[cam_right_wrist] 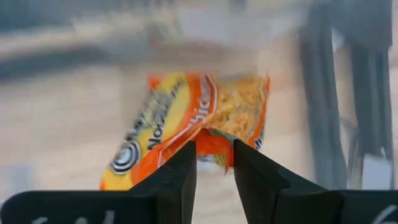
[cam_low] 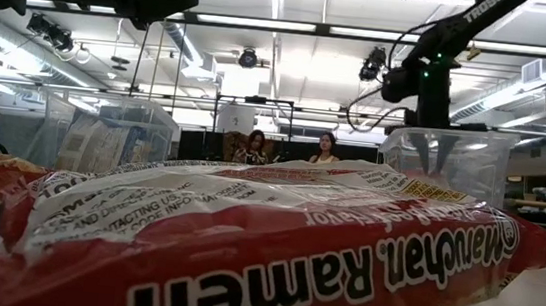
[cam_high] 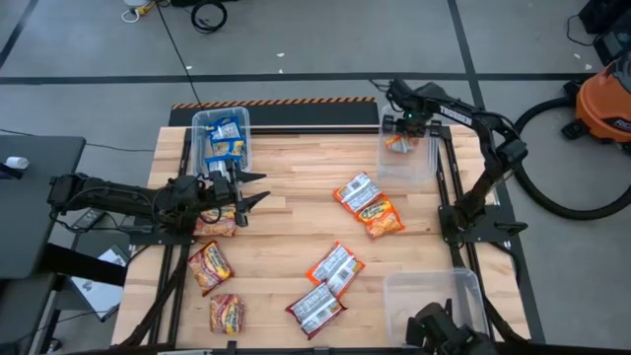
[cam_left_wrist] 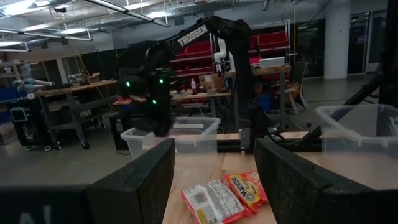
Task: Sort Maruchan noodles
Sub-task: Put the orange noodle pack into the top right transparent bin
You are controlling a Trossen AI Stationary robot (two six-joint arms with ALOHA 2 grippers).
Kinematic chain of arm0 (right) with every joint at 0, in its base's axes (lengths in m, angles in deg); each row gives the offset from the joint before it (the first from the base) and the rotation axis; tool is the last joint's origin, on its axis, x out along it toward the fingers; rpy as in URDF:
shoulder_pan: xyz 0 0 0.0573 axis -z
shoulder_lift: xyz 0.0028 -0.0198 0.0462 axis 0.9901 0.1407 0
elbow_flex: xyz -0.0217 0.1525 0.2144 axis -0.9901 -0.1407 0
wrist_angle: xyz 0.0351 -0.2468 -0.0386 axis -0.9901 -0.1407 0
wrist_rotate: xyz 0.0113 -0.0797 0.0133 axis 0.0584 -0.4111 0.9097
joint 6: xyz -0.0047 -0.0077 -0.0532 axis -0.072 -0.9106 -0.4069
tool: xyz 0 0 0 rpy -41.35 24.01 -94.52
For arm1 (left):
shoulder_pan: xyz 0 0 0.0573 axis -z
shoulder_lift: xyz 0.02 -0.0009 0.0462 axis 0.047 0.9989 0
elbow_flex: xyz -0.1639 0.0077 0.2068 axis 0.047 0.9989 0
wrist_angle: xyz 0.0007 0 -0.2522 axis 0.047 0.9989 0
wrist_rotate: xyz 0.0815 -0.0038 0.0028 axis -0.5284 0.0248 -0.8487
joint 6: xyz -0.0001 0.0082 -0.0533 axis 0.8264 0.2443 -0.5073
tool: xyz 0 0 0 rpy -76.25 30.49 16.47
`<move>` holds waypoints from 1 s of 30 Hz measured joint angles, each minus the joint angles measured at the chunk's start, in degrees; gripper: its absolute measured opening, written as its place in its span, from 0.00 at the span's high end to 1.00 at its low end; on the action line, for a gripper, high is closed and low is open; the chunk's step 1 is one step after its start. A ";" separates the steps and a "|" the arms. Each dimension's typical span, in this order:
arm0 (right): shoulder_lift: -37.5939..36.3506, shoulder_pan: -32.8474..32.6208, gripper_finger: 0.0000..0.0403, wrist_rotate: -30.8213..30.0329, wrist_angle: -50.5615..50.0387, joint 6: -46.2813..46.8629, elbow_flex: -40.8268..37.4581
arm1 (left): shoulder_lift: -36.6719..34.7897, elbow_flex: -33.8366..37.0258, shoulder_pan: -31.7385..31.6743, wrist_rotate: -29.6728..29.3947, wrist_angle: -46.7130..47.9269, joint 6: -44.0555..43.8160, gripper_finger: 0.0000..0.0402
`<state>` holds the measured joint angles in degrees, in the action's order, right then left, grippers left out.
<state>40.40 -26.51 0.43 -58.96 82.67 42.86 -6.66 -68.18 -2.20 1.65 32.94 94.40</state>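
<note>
My right gripper points down over the clear bin at the table's far right. Its fingers stand a little apart, and the edge of an orange Maruchan packet lies between their tips. The packet also shows in the bin from above. My left gripper hovers open at the table's left, pointing roughly level toward the right, above an orange packet lying flat. More packets lie flat on the wood: a pair, two silver-backed ones and two orange ones. My right gripper has the orange packet's near edge between its parted fingertips, coming from above. The view is blurred, and I cannot tell whether the fingers touch the packet.
A clear bin at the far left holds blue-and-yellow packets. Another clear bin stands at the near right corner. In the low view a red packet fills the foreground. People sit in the room behind the table.
</note>
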 joint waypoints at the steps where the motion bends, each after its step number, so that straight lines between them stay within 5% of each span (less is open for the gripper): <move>1: -0.17 -0.11 0.72 -0.45 1.13 -0.01 0.22 | 0.00 0.00 0.01 0.00 0.07 -0.01 0.43; 7: -0.16 0.11 0.76 1.86 2.21 -0.54 0.08 | 0.00 0.00 0.04 0.00 0.07 0.01 0.43; 13: -0.16 0.28 0.97 1.29 2.13 -1.60 0.08 | 0.00 0.00 0.04 0.00 0.00 0.03 0.43; 26: -6.20 -0.71 0.99 5.97 -2.75 0.76 3.73 | 0.00 0.00 0.04 0.00 -0.13 0.05 0.43; 30: -6.96 -0.25 0.99 2.43 -3.09 1.27 4.17 | 0.00 0.02 0.07 0.00 -0.08 0.01 0.43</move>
<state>33.44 -26.76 2.86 -62.06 83.94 47.03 -6.66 -68.15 -2.13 1.65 32.87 94.42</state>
